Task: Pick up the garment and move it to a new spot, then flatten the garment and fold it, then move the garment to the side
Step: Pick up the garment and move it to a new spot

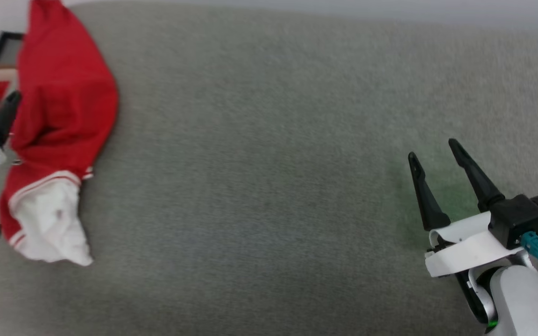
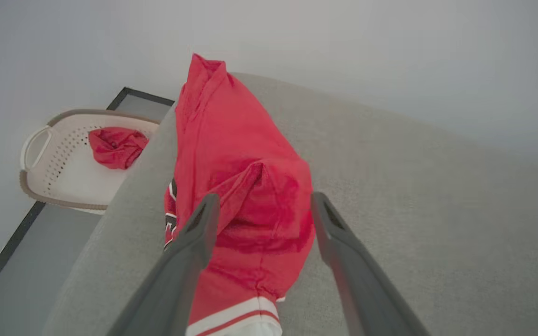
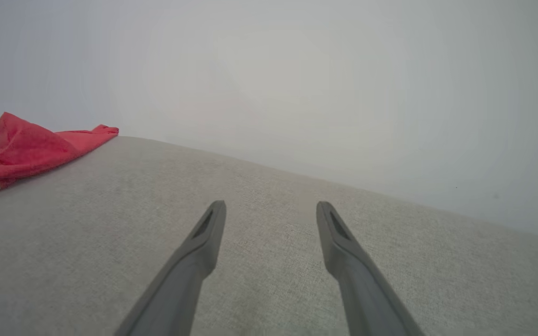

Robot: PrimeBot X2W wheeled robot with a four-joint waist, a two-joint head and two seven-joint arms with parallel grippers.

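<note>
no legible lettering (image 2: 171, 215) on garment (image 2: 236, 149)

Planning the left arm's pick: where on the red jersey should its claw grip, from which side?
Probably the raised ridge on the red white-sleeved jersey, from above: it peaks between the fingers of the open left claw; elsewhere it's flatter.

Grey woven fabric surface (image 1: 269, 186); plain pale wall (image 3: 297, 70) behind; beige perforated basket (image 2: 63, 177) on grey floor (image 2: 49, 242).

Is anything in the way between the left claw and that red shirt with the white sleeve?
Nothing visible. The open left claw points straight at the crumpled red jersey shirt with white striped trim, with its dark fingers framing a raised fold. The shirt lies on the grey fabric surface.
</note>
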